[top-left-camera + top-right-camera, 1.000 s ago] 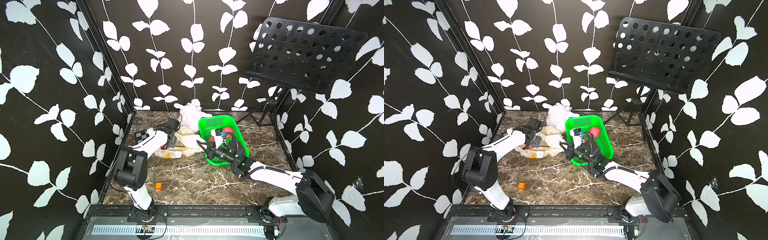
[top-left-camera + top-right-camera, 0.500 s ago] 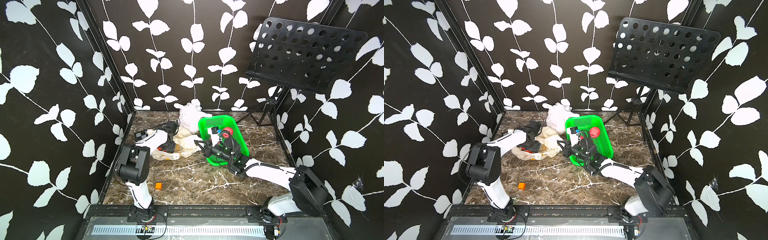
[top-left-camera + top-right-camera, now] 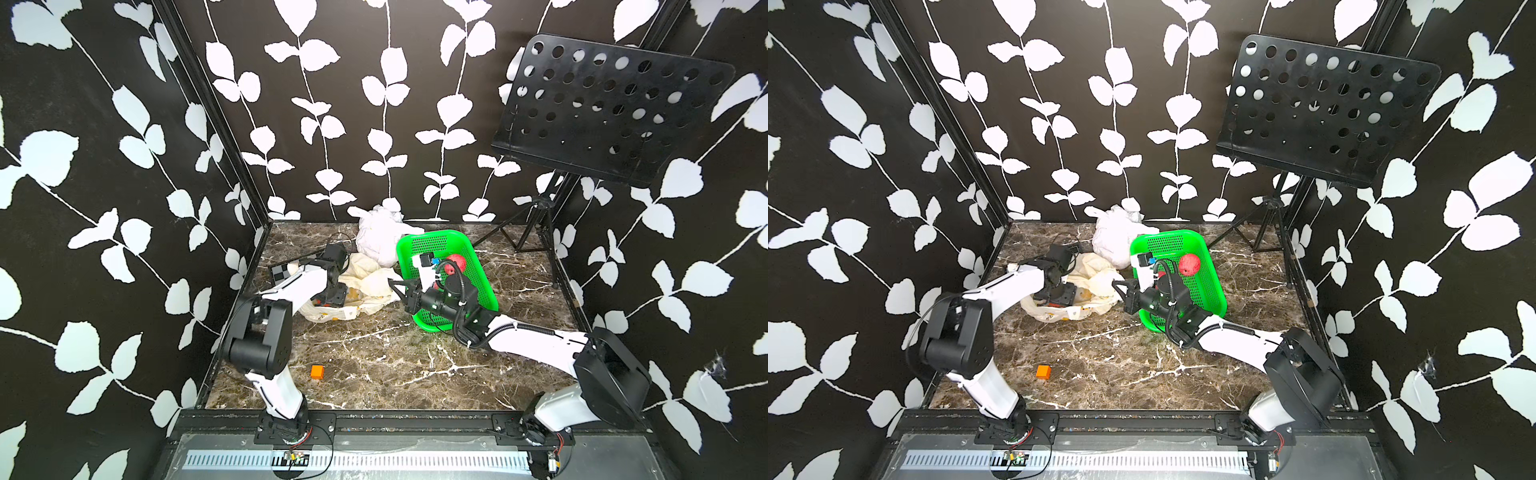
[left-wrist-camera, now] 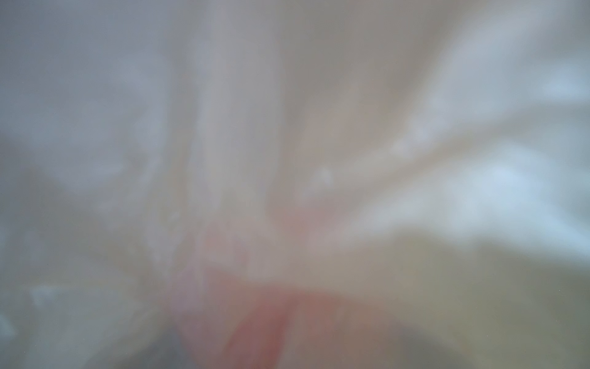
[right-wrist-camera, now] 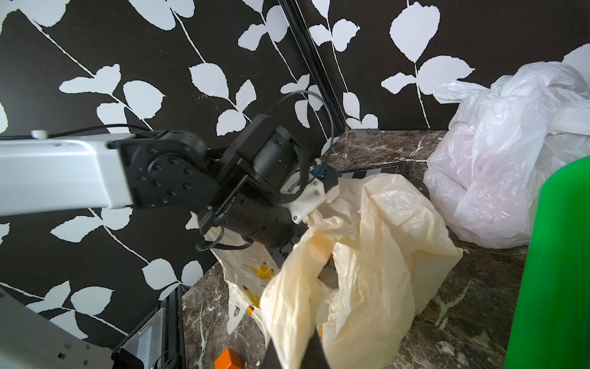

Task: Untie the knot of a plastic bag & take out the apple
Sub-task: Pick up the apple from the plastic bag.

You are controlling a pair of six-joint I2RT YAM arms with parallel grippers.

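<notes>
**Bag open, fruit not yet out.** The cream bag (image 3: 370, 286) slumps on the table (image 3: 395, 365) just beside the basket (image 3: 432, 240), its mouth gaping and no knot to be seen. The right gripper (image 5: 295, 349), pressed together, pinches a fold of the bag's rim and holds it up. The left gripper (image 3: 332, 294) is buried in the opening. Film hides its jaws, so I cannot tell whether they are spread or closed.

The apple (image 4: 265, 335) shows only as a red blur behind plastic in the left wrist view and appears to be inside the bag. A second apple (image 3: 456, 263) lies in the basket, and a white bag (image 3: 378, 239) sits bunched at the back.

The dangers look plain enough. With plastic over the left wrist camera, the reach is close to blind. The jaws could close on film along with the fruit, so that a lift drags the whole bag. The thin fold in the right pinch might stretch, tear or slip free, dropping the mouth shut over the left gripper. A half-caught apple could tumble out and roll across the table.
</notes>
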